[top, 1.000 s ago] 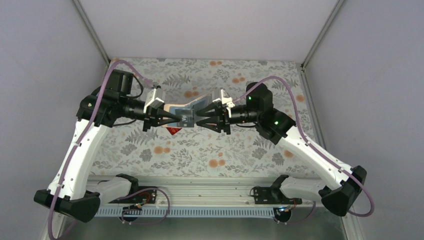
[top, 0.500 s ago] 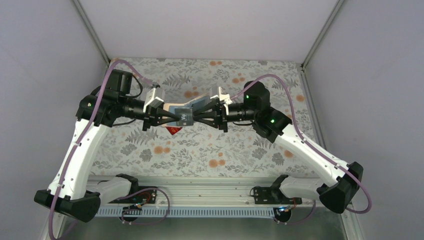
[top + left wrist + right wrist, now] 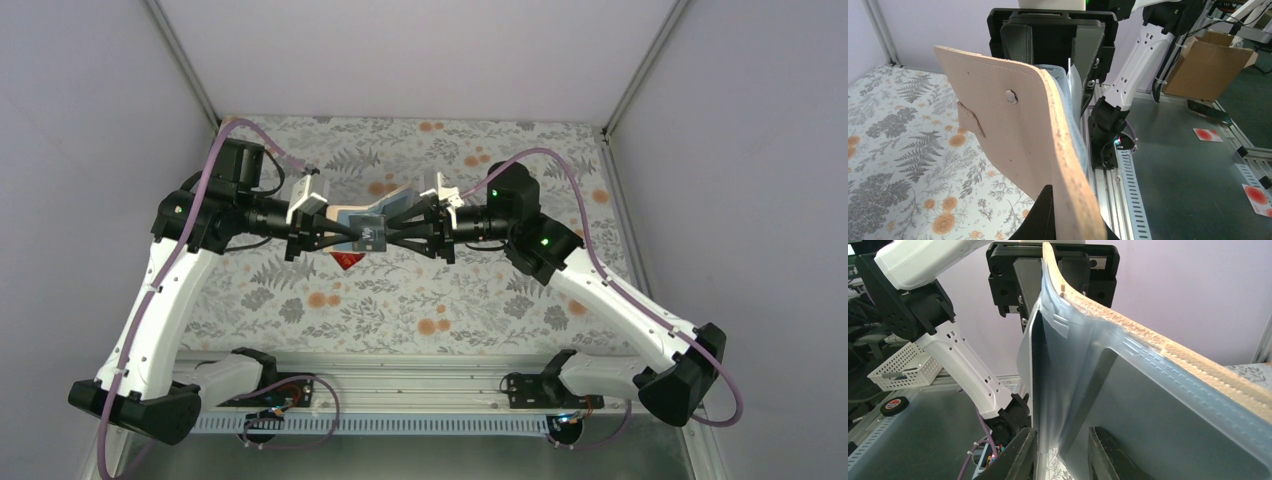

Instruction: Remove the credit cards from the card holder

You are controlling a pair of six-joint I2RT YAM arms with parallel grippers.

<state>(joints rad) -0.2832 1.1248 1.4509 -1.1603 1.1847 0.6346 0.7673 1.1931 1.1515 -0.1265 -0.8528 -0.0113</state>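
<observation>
One red card (image 3: 346, 262): top view. It lies on the table (image 3: 420, 300), at 6 o'clock of the card holder (image 3: 385, 212). That one is out.
Top view, card holder: up in the air between both arms, over the middle of the table.
Top view, black card (image 3: 370, 236): looks still tucked inside. More may be left; I cannot see them.
Top view, left gripper (image 3: 352, 238): clenched on the holder's 9 o'clock end.
Top view, room: walls at 9 and 3 o'clock are well apart from the holder.
Left wrist view: tan side, bent, pinched tight.
Right wrist view, right gripper (image 3: 1063, 452): pale pocket edge between its fingers. Squeezing or not, I cannot tell.
</observation>
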